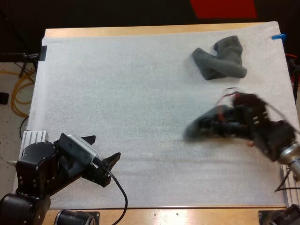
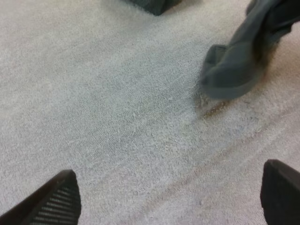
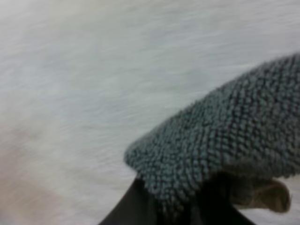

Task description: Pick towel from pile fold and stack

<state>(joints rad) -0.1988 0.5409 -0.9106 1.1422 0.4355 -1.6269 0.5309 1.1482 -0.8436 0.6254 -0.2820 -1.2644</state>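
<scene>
Two dark grey-green towels are on record, one in hand and one on the mat.

Item 1, the held towel (image 1: pixel 199 129): you have it over the right half of the white mat (image 1: pixel 117 93), nearer the front edge than the far one. It is clamped in your right gripper (image 1: pixel 216 125), which is closed on one end of the cloth. In the right wrist view the looped pile of this towel (image 3: pixel 225 140) bulges over the jaws, and one of the black fingers (image 3: pixel 126 211) presses against its underside. From the left wrist view the same towel (image 2: pixel 239 61) hangs down in a fold, its rounded lower end close to the mat. Whether that end touches the mat cannot be determined.

Item 2, the crumpled towel (image 1: pixel 220 58): it lies in a loose heap towards the far right corner of the mat. It is well apart from the held towel and clear of both grippers.

Item 3, your left gripper (image 1: pixel 101 151): it sits at the near left corner of the mat, far from both towels. Its two fingers (image 2: pixel 56 199) stand wide apart with bare mat between them, and it has hold of nothing.

Item 4, the surface: the mat covers most of the wooden table (image 1: pixel 140 31), whose bare wood shows as narrow strips along the far and near edges.
</scene>
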